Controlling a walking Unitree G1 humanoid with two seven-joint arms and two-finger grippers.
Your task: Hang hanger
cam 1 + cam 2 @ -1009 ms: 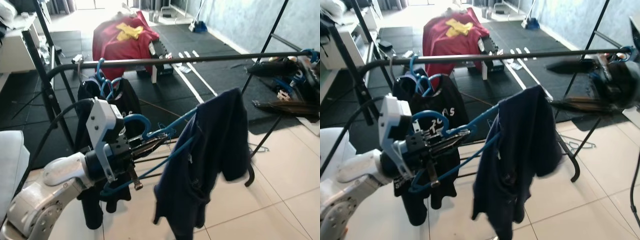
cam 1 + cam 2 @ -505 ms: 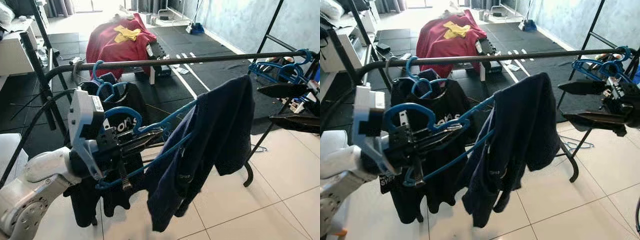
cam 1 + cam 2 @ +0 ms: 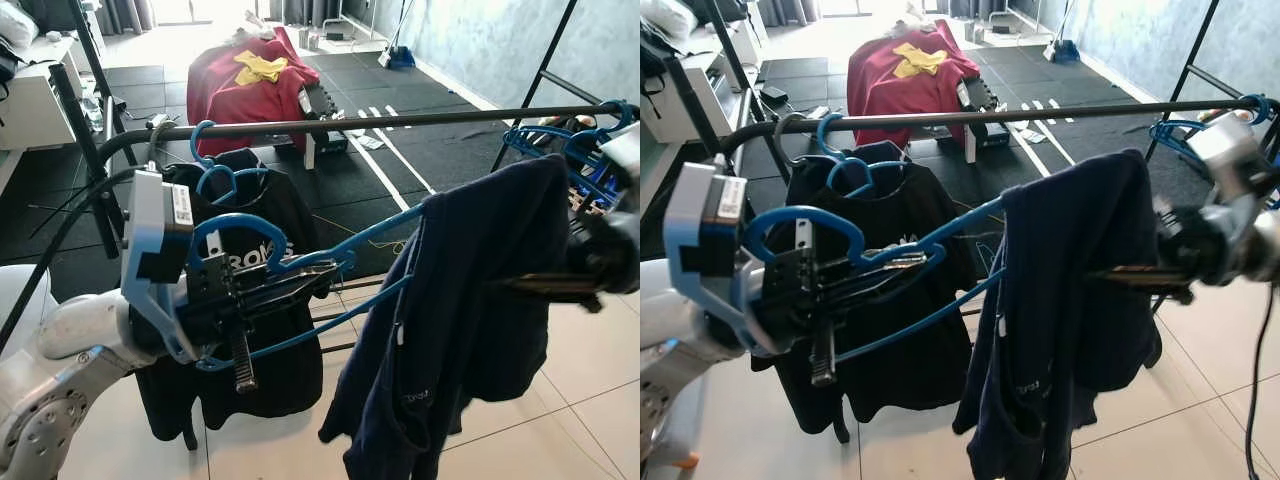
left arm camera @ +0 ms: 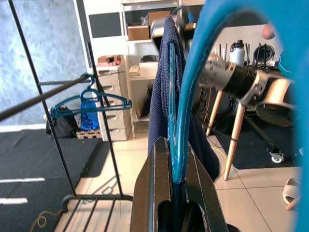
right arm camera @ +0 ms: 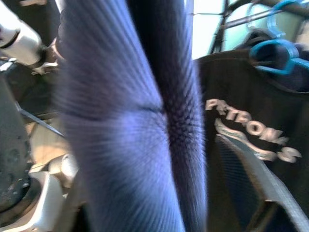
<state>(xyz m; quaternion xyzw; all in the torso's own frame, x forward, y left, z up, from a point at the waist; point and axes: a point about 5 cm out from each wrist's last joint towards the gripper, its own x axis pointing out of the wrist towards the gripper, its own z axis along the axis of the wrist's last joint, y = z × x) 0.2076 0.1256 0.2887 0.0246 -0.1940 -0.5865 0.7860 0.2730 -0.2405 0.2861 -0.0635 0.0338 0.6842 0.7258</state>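
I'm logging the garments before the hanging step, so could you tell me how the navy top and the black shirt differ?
The navy top sits on a blue hanger held below the rail by the left tool; the black shirt already hangs from the rail. The navy top is bunched on its hanger; the black shirt hangs flat with white lettering. Both use blue hangers.

The left arm (image 3: 70,345) is glossy silver with a round screwed joint cover at seven o'clock. A white, blue-edged wrist housing (image 3: 155,240) bears a label; black cables (image 3: 60,260) arc above.
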